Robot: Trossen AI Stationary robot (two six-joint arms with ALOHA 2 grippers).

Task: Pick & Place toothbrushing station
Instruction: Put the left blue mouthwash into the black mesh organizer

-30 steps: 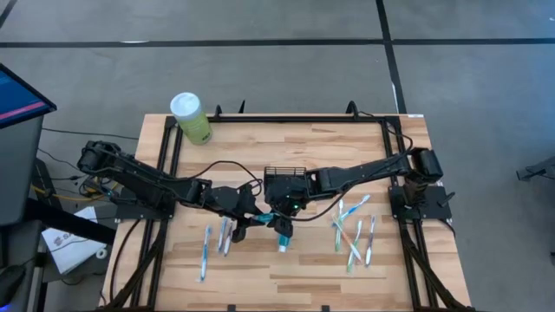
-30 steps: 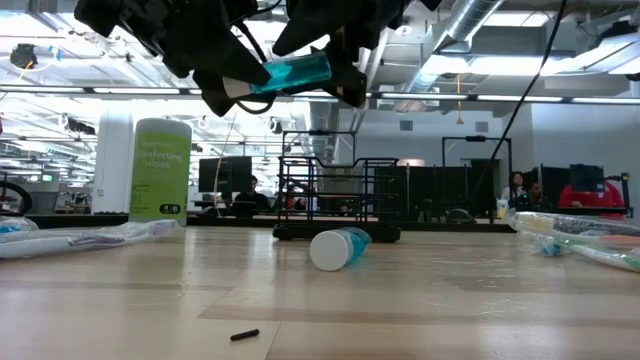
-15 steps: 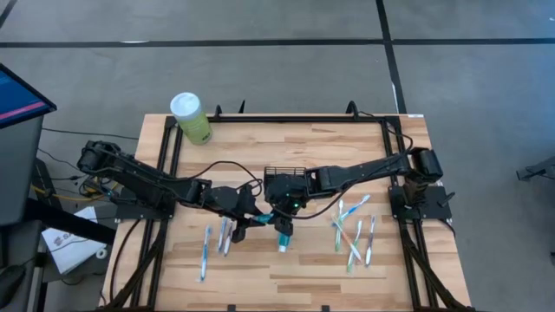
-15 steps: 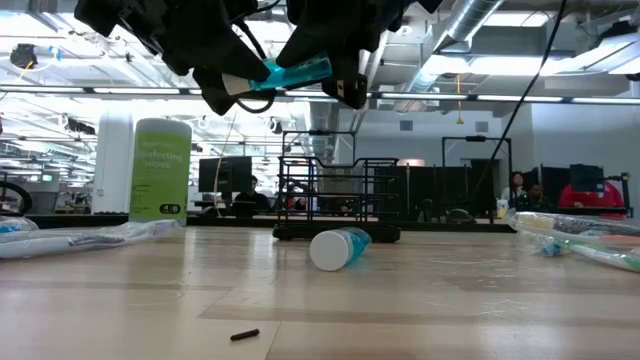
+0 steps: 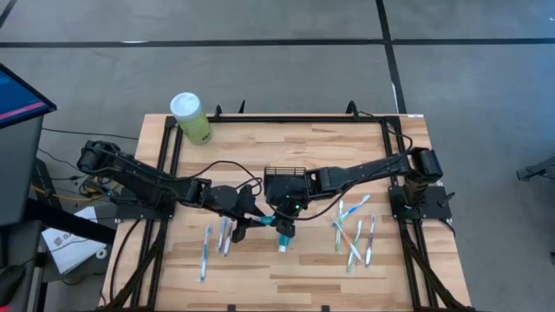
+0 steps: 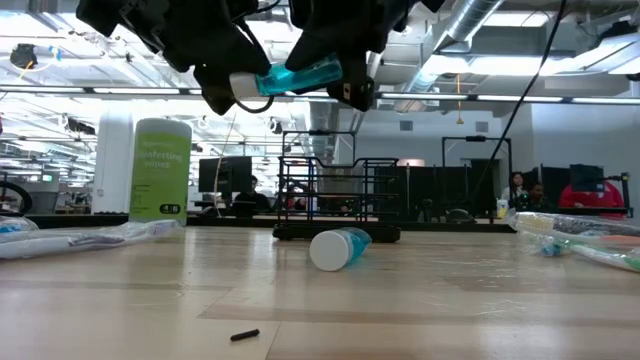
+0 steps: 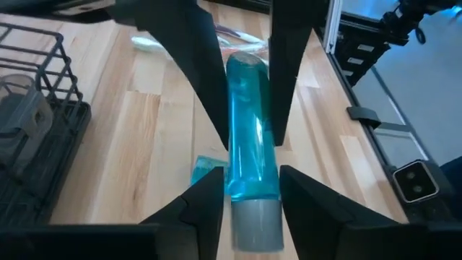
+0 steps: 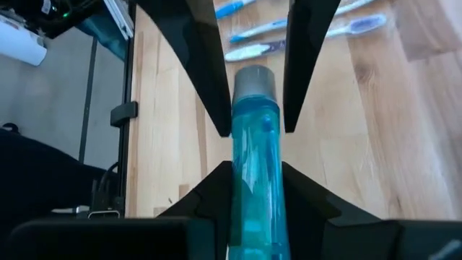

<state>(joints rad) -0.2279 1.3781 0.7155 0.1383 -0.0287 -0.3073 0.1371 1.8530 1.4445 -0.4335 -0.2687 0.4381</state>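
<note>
Two grippers are met above mid-table, a teal tube [image 6: 295, 76] spanned between them.

- Left gripper [image 5: 245, 222]: raised off the table; fingers [image 7: 206, 209] are closed on the tube's capped end, the grey cap [image 7: 254, 224] lying between them.
- Right gripper [image 5: 282, 218]: facing the left one, just past the tube's other end; fingers [image 8: 216, 191] are closed on the tube's body. Which gripper bears the load cannot be told.
- Tube: held roughly level in the air, high above the boards in the low view. Judged light, smooth and somewhat squeezable; a firm pinch may dent it, a loose one may let it slip.
- Caddy [image 5: 284, 180]: black wire mesh, standing upright on the table directly behind the right gripper, near and below both tools; untouched. Judged light, stiff and open-walled, so easily shoved or tipped. Its top rim wire is judged the best place to take hold, a finger either side.
- Second tube [image 6: 339, 247]: lying on the boards under the grippers, in front of the caddy.
- Toothbrushes [image 5: 354, 234]: scattered flat beyond the right gripper; more [image 5: 217, 238] beside the left gripper.
- Green canister [image 5: 190, 117]: upright, well apart from both tools.
</note>
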